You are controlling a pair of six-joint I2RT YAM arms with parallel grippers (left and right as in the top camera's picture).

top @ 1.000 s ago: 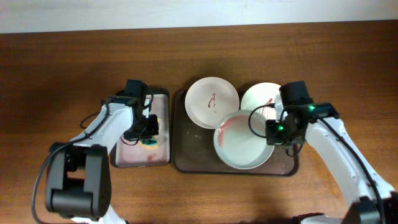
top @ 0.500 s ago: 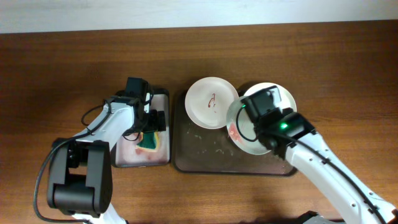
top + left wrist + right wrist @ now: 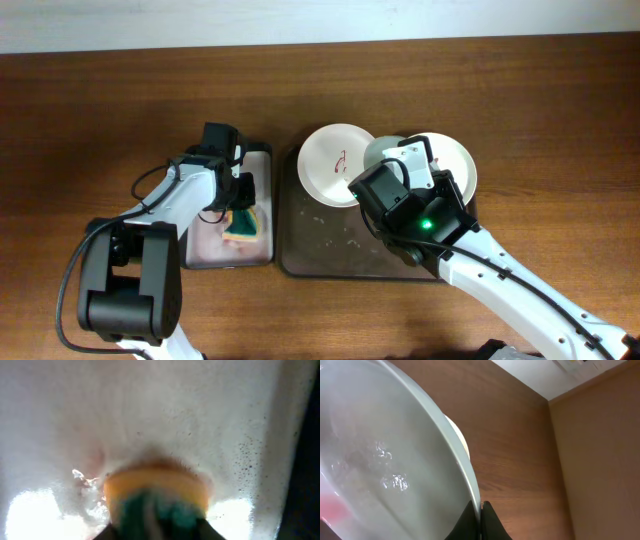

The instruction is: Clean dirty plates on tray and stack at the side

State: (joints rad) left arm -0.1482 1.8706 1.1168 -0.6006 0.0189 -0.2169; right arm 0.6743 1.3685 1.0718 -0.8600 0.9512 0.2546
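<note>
I log the flat plate (image 3: 341, 163) as white with a thin red squiggle at centre. The lifted plate (image 3: 380, 450) is grey-white, with what may be a pink-red smear at 8 o'clock. The tray (image 3: 320, 252) is dark brown with pale specks. My sponge (image 3: 155, 495) is yellow over green. The small tray (image 3: 205, 250) is pale pink with a black rim, and the table (image 3: 100, 100) is brown woodgrain.

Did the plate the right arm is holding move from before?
Yes. The plate has left the front of the tray, now bare, and is held tilted over its back half, pinched by the right end effector.
</note>
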